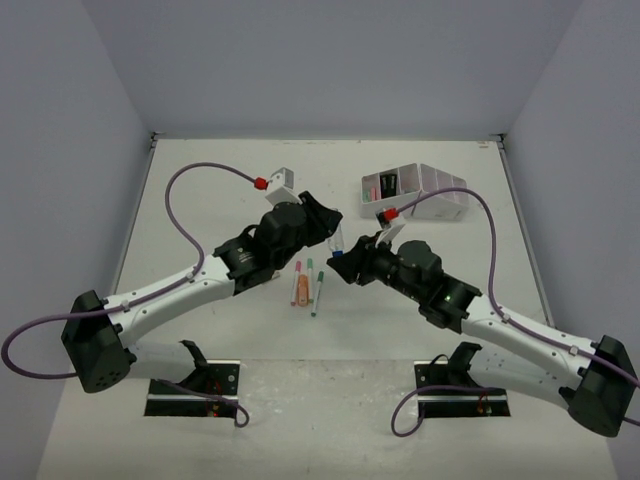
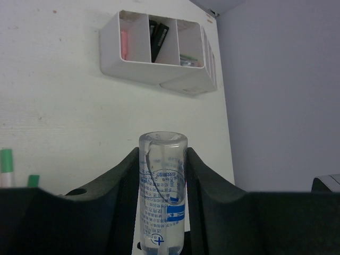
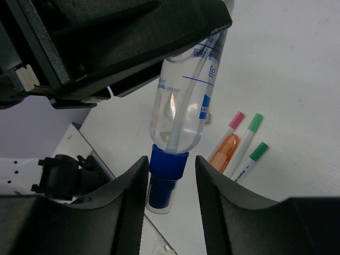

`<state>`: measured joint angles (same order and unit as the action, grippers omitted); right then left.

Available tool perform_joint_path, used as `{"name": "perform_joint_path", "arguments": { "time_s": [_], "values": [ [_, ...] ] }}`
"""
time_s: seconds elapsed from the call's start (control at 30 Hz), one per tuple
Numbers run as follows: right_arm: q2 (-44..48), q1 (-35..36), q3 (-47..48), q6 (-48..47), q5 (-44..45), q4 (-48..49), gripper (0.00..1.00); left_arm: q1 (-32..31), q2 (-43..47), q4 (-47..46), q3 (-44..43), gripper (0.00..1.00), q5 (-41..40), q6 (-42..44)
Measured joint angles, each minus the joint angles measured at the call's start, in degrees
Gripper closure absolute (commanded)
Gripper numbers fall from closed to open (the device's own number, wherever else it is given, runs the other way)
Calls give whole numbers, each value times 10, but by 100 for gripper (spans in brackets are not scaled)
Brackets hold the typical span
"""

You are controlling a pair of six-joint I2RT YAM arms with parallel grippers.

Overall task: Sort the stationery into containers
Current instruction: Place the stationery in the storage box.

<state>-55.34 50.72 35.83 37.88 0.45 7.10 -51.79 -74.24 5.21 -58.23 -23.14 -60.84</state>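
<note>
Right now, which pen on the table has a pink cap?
The leftmost pen, beside the orange highlighter; the other two pens have green caps.

The white-and-black left arm [image 1: 170, 295] is stretched from its base at the near left edge forward and to the right, high over the table. The white-and-black right arm [image 1: 520, 335] is stretched from the near right forward and to the left. The two black wrists are thus set facing each other near the middle. The left gripper [image 2: 162, 159] is clamped by both black fingers [image 2: 122, 186] on the body of a clear plastic bottle [image 2: 162, 212] printed in blue. The right gripper [image 3: 171, 159] is set partly closed about the bottle's blue cap [image 3: 166, 164], with a finger [image 3: 130, 202] close on either side. Whether the cap is pinched cannot be told.
</note>
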Motion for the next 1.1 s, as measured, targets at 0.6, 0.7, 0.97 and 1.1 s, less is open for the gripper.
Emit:
{"name": "perform_joint_path", "arguments": {
  "time_s": [0.6, 0.7, 0.97, 1.1],
  "values": [
    [141, 0, 13, -44, 50, -152, 100, -17, 29, -130, 63, 100, 55, -52],
    [143, -1, 28, -53, 52, -188, 100, -17, 22, -148, 69, 100, 70, -58],
    [174, -8, 35, -73, 59, -240, 100, -19, 17, -201, 100, 100, 98, -72],
    [174, -13, 43, -80, 60, -264, 100, -19, 3, -235, 114, 100, 105, -85]
  ]
}}
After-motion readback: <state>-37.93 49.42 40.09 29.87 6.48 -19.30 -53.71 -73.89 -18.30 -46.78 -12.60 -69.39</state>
